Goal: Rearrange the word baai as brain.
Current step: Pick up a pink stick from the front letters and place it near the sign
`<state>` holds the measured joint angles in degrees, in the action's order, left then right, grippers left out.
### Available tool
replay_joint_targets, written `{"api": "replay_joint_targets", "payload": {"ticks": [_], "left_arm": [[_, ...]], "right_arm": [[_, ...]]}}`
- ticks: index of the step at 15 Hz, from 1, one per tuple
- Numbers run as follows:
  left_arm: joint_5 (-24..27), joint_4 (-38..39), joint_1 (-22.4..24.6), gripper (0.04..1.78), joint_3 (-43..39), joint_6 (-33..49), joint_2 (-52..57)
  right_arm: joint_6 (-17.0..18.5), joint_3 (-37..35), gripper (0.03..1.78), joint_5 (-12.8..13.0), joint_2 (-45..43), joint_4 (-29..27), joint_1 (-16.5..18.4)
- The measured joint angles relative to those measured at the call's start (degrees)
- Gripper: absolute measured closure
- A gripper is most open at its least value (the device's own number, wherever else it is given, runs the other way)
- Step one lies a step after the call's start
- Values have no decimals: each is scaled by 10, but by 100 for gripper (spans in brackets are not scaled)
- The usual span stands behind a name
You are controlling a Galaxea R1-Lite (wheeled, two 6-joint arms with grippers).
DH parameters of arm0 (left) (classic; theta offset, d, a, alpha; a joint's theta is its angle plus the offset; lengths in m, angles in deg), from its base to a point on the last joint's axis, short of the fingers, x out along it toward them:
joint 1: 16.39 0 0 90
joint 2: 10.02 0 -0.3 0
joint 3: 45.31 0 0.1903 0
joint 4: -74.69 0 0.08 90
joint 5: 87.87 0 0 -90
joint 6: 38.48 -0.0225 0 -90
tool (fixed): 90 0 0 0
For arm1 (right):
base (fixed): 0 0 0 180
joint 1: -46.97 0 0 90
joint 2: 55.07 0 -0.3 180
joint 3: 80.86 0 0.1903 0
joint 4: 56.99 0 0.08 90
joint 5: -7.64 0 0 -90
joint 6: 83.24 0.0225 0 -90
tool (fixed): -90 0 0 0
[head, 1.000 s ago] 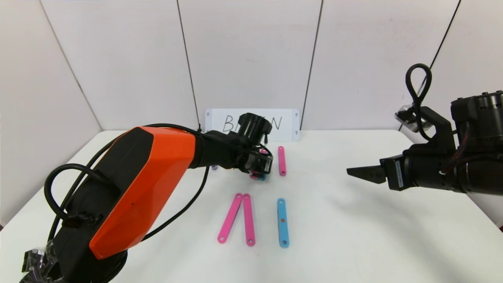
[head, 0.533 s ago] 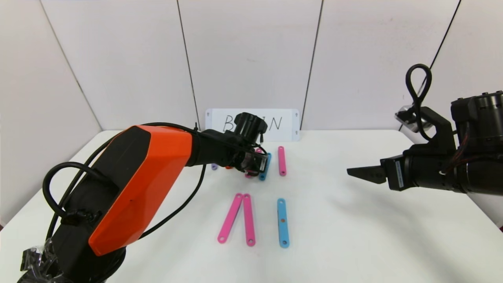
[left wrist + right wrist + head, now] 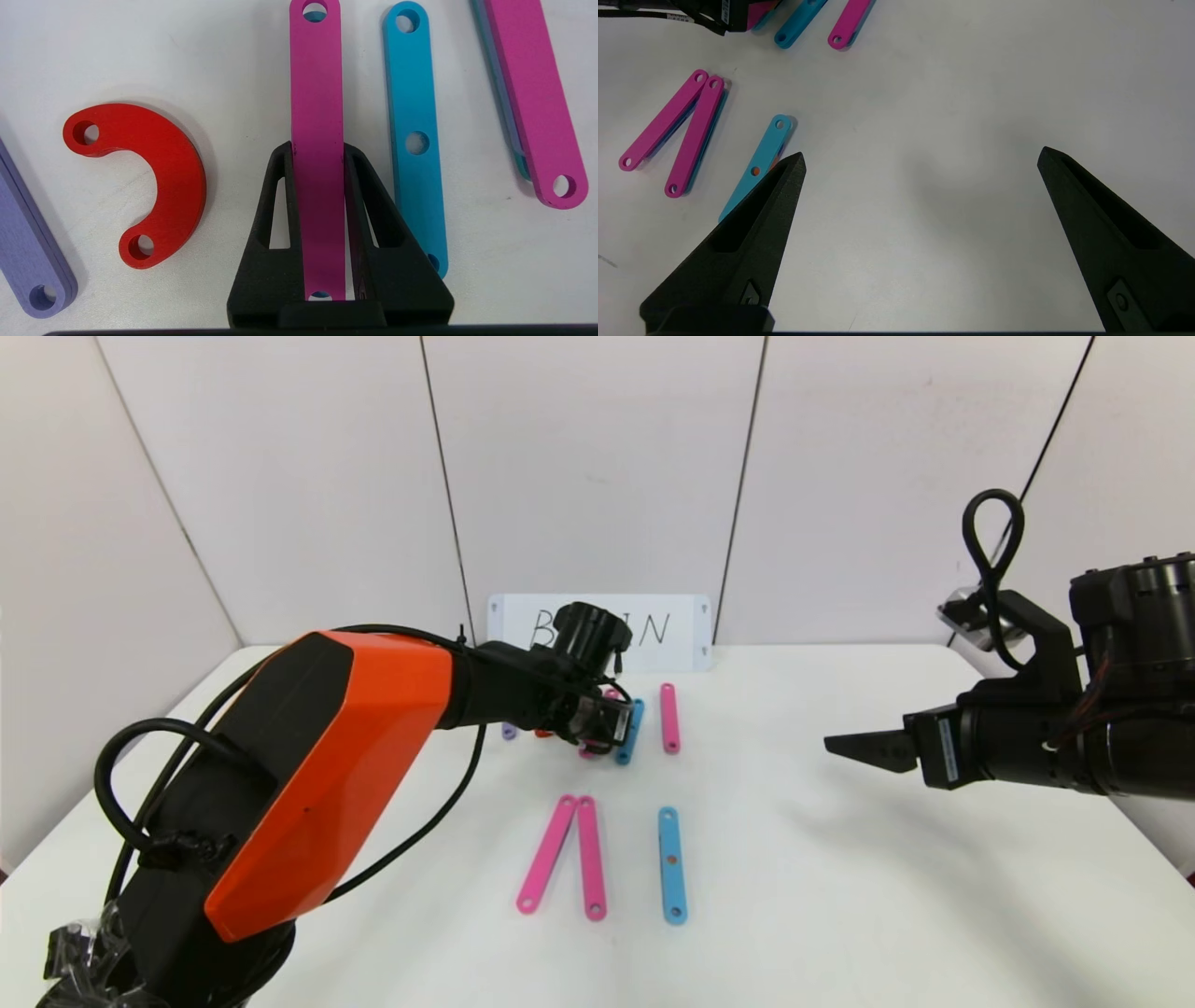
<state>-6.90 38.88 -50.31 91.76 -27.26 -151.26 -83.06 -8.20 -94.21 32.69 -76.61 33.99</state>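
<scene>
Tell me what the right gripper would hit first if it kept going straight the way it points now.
Probably nothing soon. The right gripper, open, points toward the robot's left above the table. Farther on lie the pink bar and the left gripper, but depth is unclear.

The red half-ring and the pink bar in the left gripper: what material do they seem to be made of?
The red half-ring looks like rigid plastic with a matte, slightly grainy face and clean round holes. The pink bar, held in the left gripper, looks the same: flat, matte, uniformly coloured plastic. Painted wood cannot be fully excluded.
</scene>
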Motion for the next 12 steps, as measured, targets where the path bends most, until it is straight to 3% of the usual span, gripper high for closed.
{"api": "replay_joint_targets", "payload": {"ticks": [4, 9, 12], "left_arm": [[4, 7, 0, 128, -3, 1, 5], [4, 15, 0, 48, -3, 2, 6], [5, 15, -1, 17, -3, 3, 6]], "right_arm": [[0, 0, 7, 0, 1, 0, 0], [0, 0, 7, 0, 1, 0, 1], [0, 0, 7, 0, 1, 0, 1]]}}
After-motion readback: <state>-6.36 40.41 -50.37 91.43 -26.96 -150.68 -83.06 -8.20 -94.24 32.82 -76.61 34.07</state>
